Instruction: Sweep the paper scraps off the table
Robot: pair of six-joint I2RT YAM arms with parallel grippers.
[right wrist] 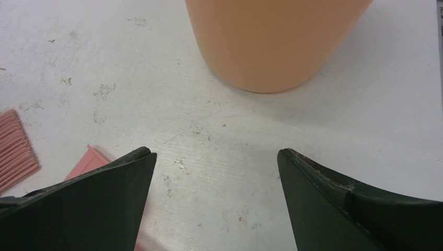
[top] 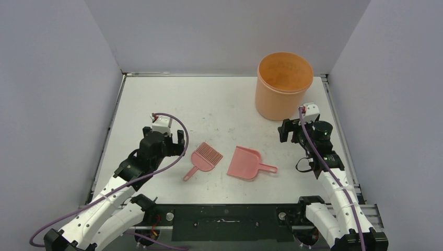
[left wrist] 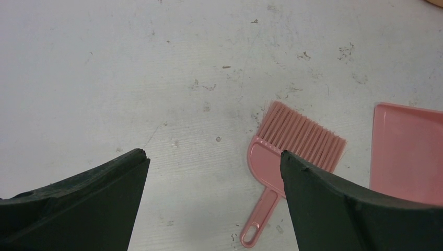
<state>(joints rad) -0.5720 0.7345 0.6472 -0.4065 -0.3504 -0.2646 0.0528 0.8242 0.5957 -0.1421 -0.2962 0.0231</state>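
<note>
White table (top: 219,104) shows everywhere; grey walls (top: 52,78) show only overhead.

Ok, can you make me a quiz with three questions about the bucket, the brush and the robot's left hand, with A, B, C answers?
1. What colour is the bucket?
A) blue
B) orange
C) green

2. Where is the brush?
A) on the table, left of the dustpan
B) inside the bucket
C) held up in the air

3. How is the left gripper?
A) shut on the brush
B) shut on nothing
C) open and empty

Answers:
1 B, its wall and inside are orange.
2 A, the top view shows it lying flat beside the dustpan.
3 C, its jaws stand wide apart with nothing held between them.
</note>
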